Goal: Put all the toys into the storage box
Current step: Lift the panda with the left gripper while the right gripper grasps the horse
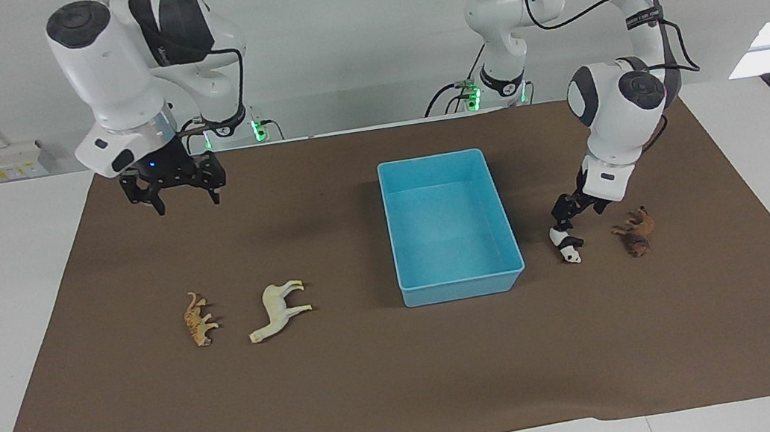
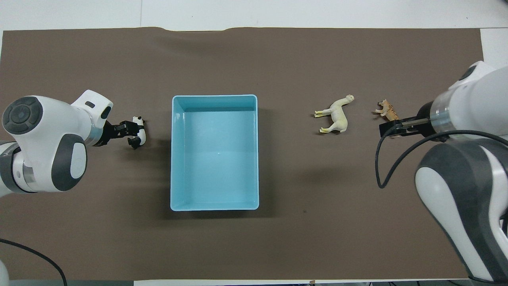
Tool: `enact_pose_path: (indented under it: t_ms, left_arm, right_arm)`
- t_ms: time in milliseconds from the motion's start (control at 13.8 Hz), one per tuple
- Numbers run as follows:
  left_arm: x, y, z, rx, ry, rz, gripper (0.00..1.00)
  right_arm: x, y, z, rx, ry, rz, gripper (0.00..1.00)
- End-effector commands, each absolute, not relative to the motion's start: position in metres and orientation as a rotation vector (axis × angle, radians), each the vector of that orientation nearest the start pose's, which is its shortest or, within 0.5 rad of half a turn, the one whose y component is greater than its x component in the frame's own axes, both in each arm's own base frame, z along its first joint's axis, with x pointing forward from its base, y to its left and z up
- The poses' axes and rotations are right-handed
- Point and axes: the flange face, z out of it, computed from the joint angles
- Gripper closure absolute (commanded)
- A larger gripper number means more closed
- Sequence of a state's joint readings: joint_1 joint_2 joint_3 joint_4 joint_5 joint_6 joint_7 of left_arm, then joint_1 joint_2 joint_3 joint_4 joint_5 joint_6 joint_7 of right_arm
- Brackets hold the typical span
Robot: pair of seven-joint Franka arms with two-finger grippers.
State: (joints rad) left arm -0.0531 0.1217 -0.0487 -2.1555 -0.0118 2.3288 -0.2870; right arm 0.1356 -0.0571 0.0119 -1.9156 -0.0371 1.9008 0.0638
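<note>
At the right arm's end of the table, I am watching the right arm lean forward from its base with its wrist pointing straight down, and the right gripper [image 1: 185, 199] is hanging in the air over the tan spotted big cat, its fingers standing clearly apart with nothing between them. On the mat the tan spotted big cat [image 1: 198, 320] is lying on its side, and the cream-white horse [image 1: 279, 308] is lying just beside it, toward the middle of the table, also on its side. Moving along, I am seeing the light blue storage box [image 1: 443, 159] sitting open at the middle of the table with no toy in it. Just beside the box, toward the left arm's end, the black-and-white panda [image 1: 569, 247] is lying on the mat. I am holding the left arm folded over at the elbow, forearm slanting down toward the panda, and the left gripper [image 1: 563, 216] is sitting right at the panda's upper end; in the overhead view its fingers are standing spread, one over the toy and the other left of it, though I cannot tell whether they are touching it. Near the panda, closer to the left arm's end of the mat, the dark brown lion [image 1: 634, 232] is lying on its side.
</note>
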Motion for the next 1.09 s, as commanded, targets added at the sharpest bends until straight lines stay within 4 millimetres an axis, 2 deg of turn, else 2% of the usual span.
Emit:
enact_pose_path:
  t_ms: [0,72,217,289,579,868,1013]
  left_arm:
    - [0.553,-0.070,0.332,-3.159,-0.330,-0.090,0.00]
    - [0.554,-0.074,0.321,-3.157,-0.345,-0.072,0.00]
    - [0.554,-0.099,0.302,-3.156,-0.376,-0.069,0.00]
    - [0.554,-0.101,0.297,-3.157,-0.369,-0.069,0.00]
    - [0.553,-0.094,0.295,-3.152,-0.370,-0.041,0.00]
    - [0.554,-0.090,0.294,-3.151,-0.380,-0.042,0.00]
    - [0.554,-0.091,0.292,-3.149,-0.380,-0.032,0.02]
  right_arm:
    - [0.560,0.097,0.479,-3.154,-0.190,-0.094,0.04]
    - [0.568,0.111,0.456,-3.151,-0.223,-0.087,0.00]
    - [0.578,0.113,0.424,-3.152,-0.242,-0.053,0.00]
    - [0.581,0.112,0.413,-3.152,-0.260,-0.031,0.00]
    - [0.587,0.117,0.379,-3.137,-0.284,0.028,0.00]
    - [0.600,0.123,0.342,-3.133,-0.284,-0.008,0.00]
    - [0.605,0.136,0.327,-3.128,-0.306,-0.025,0.00]
